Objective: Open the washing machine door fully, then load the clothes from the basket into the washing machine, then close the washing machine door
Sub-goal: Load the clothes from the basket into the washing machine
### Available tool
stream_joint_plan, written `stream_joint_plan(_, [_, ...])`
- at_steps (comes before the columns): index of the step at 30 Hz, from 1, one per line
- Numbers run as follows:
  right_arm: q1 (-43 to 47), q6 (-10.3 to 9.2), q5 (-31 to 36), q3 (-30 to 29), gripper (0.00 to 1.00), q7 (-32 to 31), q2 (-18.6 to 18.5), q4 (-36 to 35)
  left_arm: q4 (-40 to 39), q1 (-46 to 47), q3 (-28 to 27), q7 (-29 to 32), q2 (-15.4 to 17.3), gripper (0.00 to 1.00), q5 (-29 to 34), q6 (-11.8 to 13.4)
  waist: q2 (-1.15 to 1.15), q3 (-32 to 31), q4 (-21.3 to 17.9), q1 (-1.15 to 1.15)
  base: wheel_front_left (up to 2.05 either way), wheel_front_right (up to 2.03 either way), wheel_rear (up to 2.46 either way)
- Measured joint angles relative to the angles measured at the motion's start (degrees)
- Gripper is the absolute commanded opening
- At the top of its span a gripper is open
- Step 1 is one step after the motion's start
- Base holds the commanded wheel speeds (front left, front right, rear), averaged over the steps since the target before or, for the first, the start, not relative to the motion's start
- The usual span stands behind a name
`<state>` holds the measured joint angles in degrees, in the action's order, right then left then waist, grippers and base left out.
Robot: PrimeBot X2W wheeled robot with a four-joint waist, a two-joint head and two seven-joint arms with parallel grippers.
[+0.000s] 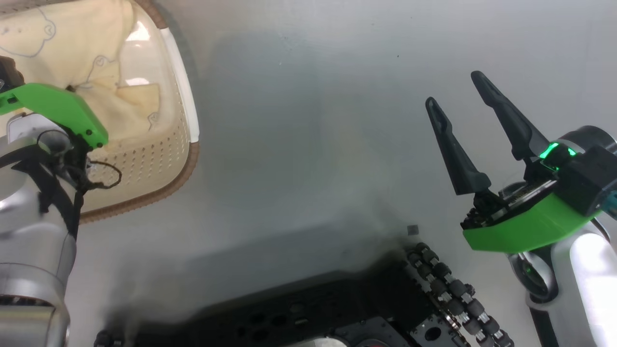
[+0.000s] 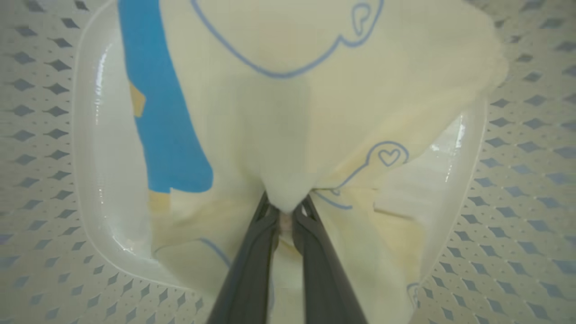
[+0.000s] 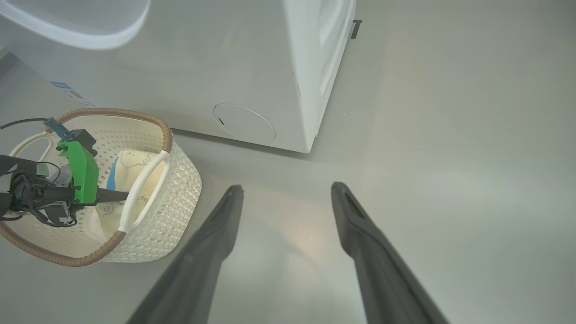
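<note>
At your far left the basket (image 1: 159,159) sits on the floor (image 1: 308,120), near the front of the washing machine (image 3: 252,67). Your left gripper (image 2: 286,210) reaches down inside it, its fingers pinched together on a fold of the clothes (image 2: 288,112), which lie on the basket's bottom. To the right, well apart from the basket, your right gripper (image 1: 453,88) hangs over the floor, fingers spread wide apart

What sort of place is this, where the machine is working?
Most likely a laundry corner, perhaps a mock one: a white washing machine stands on a bare grey floor, with a basket holding small yellow clothes close by.
</note>
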<state>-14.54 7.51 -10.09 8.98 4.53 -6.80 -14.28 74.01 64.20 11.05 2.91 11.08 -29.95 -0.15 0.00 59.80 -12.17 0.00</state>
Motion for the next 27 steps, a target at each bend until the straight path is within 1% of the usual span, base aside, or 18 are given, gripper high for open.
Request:
stream_joint_plan(5, [-0.2, 0.00, 0.0, -1.2, 1.00, 0.5, 0.0, 1.6, 0.0, -0.4, 0.2, -5.4, -0.4, 0.00, 0.0, -0.4, 0.00, -2.3, 0.5, 0.00, 0.00, 0.00, 0.00])
stream_joint_plan(12, [0.0, 0.00, 0.1, -3.4, 1.00, 0.5, -0.1, 3.2, 0.0, -4.9, 0.5, -13.8, -1.8, 0.00, 0.0, -1.1, 0.00, -8.2, 2.3, 0.00, 0.00, 0.00, 0.00])
stream_joint_plan(17, [0.3, 0.00, 0.1, -4.3, 1.00, 0.5, -0.1, 4.7, -1.6, -8.3, 0.9, -16.6, -2.3, 0.00, 0.3, -1.2, 0.00, -13.6, 3.4, 0.00, 0.00, 0.00, 0.00])
stream_joint_plan(19, [0.7, 0.00, 0.1, -4.7, 1.00, 0.5, -0.1, 5.4, -3.4, -10.6, 0.9, -17.0, -2.3, 0.00, 0.7, -1.1, 0.00, -16.1, 3.6, 0.00, 0.00, 0.00, 0.00])
stream_joint_plan(20, [1.2, 0.00, 0.1, -5.0, 1.00, 0.5, -0.1, 5.6, -5.1, -12.1, 0.8, -17.1, -2.2, 0.00, 0.8, -0.6, 0.00, -17.4, 3.7, 0.00, 0.00, 0.00, 0.00])
stream_joint_plan(27, [5.5, 0.00, 0.1, -5.8, 1.00, -0.2, 0.2, 8.6, -20.4, -25.4, -0.4, -17.1, -1.8, 0.00, 4.6, 2.4, 0.01, -27.1, 3.6, 0.00, 0.00, 0.00, 0.00])
